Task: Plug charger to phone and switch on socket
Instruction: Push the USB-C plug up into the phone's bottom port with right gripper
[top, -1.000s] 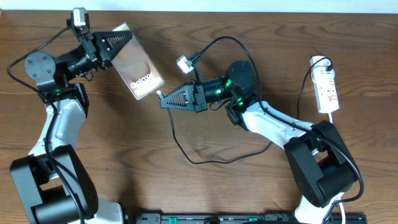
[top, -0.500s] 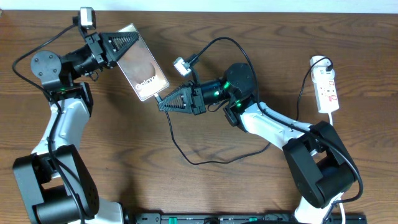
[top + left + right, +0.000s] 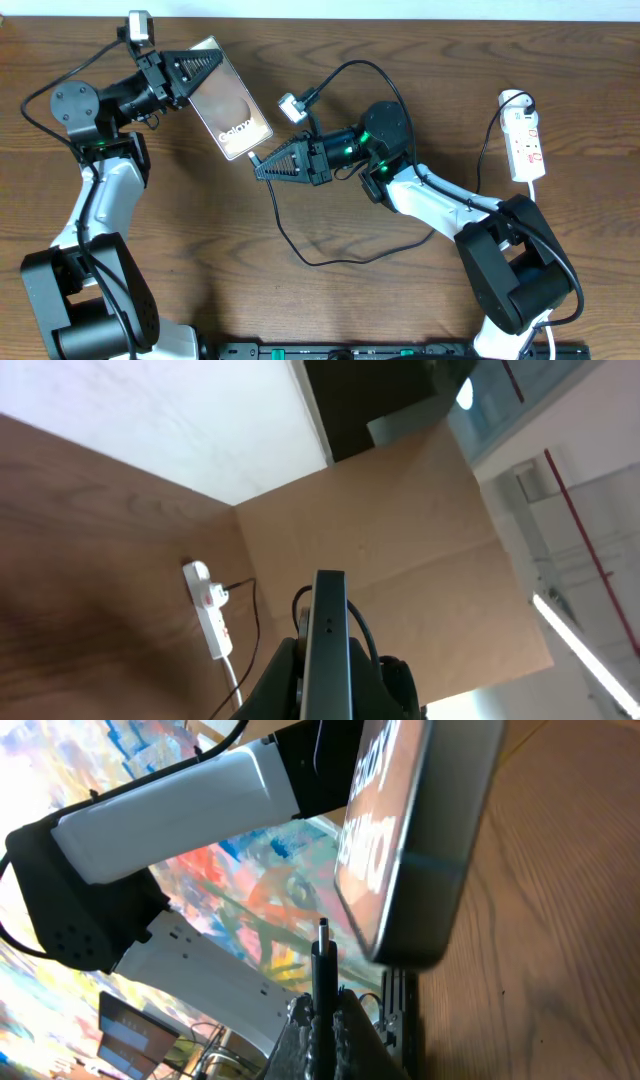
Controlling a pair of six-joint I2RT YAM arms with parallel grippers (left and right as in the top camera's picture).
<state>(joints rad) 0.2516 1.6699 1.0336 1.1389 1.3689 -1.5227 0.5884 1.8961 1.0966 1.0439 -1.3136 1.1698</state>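
Pinches flat glossy dark grey phone (image 3: pixel 235 110) in left gripper (image 3: pixel 212 60), clamps thin black charger cable (image 3: pixel 321 960) in right gripper (image 3: pixel 262 170), plug tip just beside phone's end.

Dark glossy phone (image 3: pixel 230 98) tilted, lettered end just beside the charger (image 3: pixel 345 263) plug tip, not inserted; thin black cable loops loosely. White socket (image 3: pixel 526 145) lies flat, well apart.

Top-down overhead; wrist views close on phone (image 3: pixel 420 820)
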